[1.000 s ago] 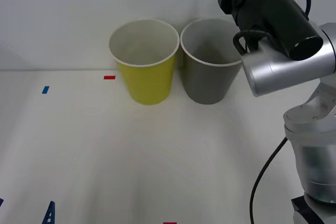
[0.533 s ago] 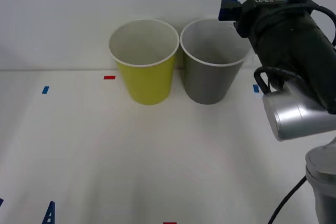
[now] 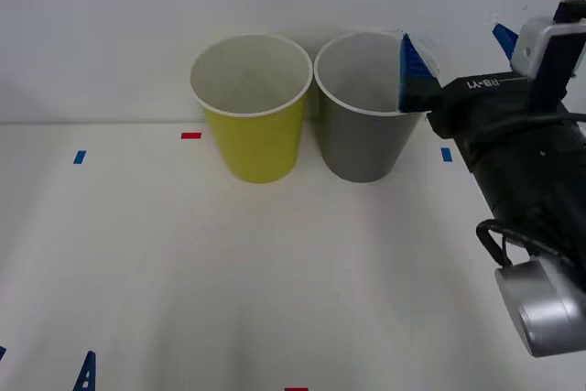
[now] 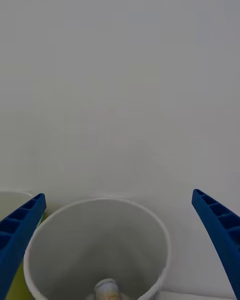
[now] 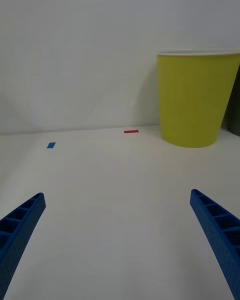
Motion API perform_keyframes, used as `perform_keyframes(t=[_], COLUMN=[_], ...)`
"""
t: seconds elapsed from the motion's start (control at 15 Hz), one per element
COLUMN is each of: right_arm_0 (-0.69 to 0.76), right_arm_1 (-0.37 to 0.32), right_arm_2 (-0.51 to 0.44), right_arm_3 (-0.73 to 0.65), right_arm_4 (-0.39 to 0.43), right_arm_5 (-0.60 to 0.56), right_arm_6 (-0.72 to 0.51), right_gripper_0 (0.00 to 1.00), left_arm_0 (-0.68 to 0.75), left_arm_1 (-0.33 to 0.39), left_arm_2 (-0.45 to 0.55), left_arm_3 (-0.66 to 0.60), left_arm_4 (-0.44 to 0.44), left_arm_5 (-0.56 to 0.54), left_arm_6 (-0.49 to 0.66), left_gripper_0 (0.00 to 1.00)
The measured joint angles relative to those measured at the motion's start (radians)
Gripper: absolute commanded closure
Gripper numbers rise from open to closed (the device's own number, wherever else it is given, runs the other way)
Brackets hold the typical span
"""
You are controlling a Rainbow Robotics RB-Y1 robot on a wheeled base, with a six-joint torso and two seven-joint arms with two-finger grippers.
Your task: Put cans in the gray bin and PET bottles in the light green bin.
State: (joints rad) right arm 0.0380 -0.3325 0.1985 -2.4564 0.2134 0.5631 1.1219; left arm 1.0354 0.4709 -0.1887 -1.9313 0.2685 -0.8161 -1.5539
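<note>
One can (image 4: pixel 106 288) at bottom of gray bin (image 3: pixel 366 135); light green bin (image 3: pixel 255 125) beside; right end effector (image 3: pixel 453 57) released.

Right arm: raised at the right side, wrist pointing forward
Right gripper (image 3: pixel 453 57): fingers spread wide, holding nothing
Left gripper (image 5: pixel 120 245): low near table, fingers spread wide, holding nothing

The can (image 4: pixel 107 288) lies inside the gray bin (image 3: pixel 366 125), beside the light green bin (image 3: pixel 255 125).
</note>
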Motion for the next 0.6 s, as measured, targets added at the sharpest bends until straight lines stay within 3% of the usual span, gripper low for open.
perform_keyframes(t=[0.6], right_arm_0=[0.39], right_arm_1=[-0.023], right_arm_2=[-0.027], right_arm_3=[-0.001], right_arm_4=[-0.058], right_arm_5=[-0.472], right_arm_6=[-0.004], right_gripper_0=[0.0], left_arm_0=[0.0], left_arm_1=[0.0], left_arm_2=[0.0], left_arm_3=[0.0], left_arm_4=[0.0], left_arm_5=[0.0], left_arm_6=[0.0], left_gripper_0=[0.0])
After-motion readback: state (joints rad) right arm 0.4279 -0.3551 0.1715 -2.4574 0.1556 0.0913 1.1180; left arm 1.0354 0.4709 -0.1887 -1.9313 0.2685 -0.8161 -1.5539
